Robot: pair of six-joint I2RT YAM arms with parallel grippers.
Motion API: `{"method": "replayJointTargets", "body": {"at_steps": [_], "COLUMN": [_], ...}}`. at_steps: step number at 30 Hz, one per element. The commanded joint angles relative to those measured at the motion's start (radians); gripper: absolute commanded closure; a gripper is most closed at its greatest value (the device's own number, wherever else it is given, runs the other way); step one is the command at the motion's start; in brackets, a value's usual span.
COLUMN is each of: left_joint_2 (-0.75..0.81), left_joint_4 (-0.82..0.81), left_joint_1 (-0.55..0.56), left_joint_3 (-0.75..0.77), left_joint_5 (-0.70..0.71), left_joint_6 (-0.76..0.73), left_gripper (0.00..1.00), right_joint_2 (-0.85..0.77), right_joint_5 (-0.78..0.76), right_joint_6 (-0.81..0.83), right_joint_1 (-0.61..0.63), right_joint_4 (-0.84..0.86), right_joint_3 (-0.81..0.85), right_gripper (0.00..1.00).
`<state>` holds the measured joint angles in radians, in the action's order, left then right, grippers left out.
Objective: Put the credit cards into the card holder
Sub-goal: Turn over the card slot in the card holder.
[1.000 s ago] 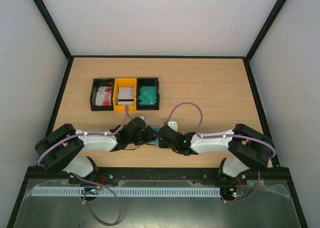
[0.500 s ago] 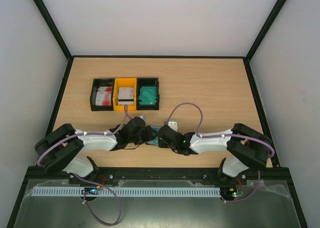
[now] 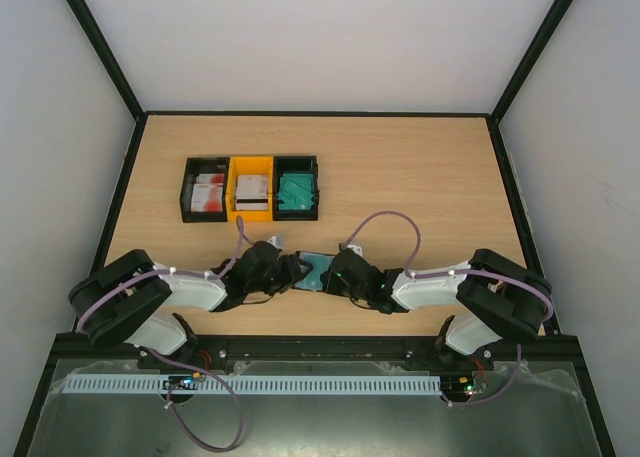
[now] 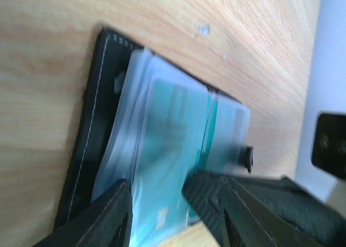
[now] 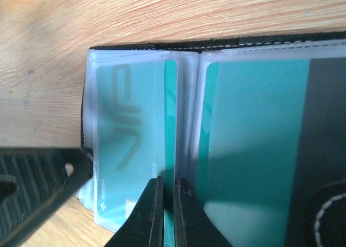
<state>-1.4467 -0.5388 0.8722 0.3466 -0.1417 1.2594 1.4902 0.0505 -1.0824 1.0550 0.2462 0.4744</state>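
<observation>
The black card holder (image 3: 312, 267) lies open between my two grippers, its clear sleeves facing up (image 5: 216, 43). My left gripper (image 4: 158, 186) is part open by the left stack of sleeves (image 4: 140, 122). One of its fingers (image 5: 43, 187) also shows at the holder's left edge. My right gripper (image 5: 168, 183) is shut on the edge of a teal credit card (image 5: 171, 122) that sits partly under the left sleeve, next to the fold. That sleeve holds a teal card marked VIP (image 5: 130, 133). Another teal card (image 5: 254, 149) fills the right sleeve.
A row of three bins stands further back on the table. The black bin (image 3: 188, 199) holds red-and-white cards, the yellow bin (image 3: 251, 215) holds white cards, and the other black bin (image 3: 314, 199) holds teal cards. Black frame rails edge the table.
My right gripper has closed on the teal card and turned a little. More of the open holder now shows between the grippers. The left gripper has turned slightly.
</observation>
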Motion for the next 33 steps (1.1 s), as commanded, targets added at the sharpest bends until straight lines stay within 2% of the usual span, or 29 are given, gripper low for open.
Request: {"method": "replayJointTargets", "body": {"at_steps": [1,7,11,16,24,33], "left_joint_2": [0.032,-0.003,-0.022,-0.063,-0.106,-0.145], "left_joint_4": [-0.154,-0.256,-0.206,-0.240,-0.542,-0.618], "left_joint_1": [0.000,-0.002,-0.002,-0.003,-0.015,-0.015], "left_joint_3": [-0.082,-0.071,-0.047,-0.041,-0.085,-0.074], "left_joint_5": [-0.122,-0.206,-0.194,-0.207,-0.241,-0.260], "left_joint_6": [0.030,0.009,-0.016,-0.019,0.052,0.060], "left_gripper": [0.54,0.54,0.54,0.53,0.54,0.62], "right_joint_2": [0.001,-0.023,-0.026,-0.015,-0.017,-0.025], "right_joint_5": [0.140,0.232,0.235,0.247,0.268,0.266], "right_joint_6": [0.009,0.018,0.021,0.017,-0.009,-0.014], "right_joint_1": [-0.051,-0.085,-0.088,-0.087,-0.087,-0.087], "right_joint_4": [0.076,0.161,0.159,0.176,0.263,0.265], "right_joint_3": [-0.095,-0.132,-0.133,-0.136,-0.165,-0.163], "right_gripper": [0.96,0.95,0.95,0.94,0.89,0.89]}}
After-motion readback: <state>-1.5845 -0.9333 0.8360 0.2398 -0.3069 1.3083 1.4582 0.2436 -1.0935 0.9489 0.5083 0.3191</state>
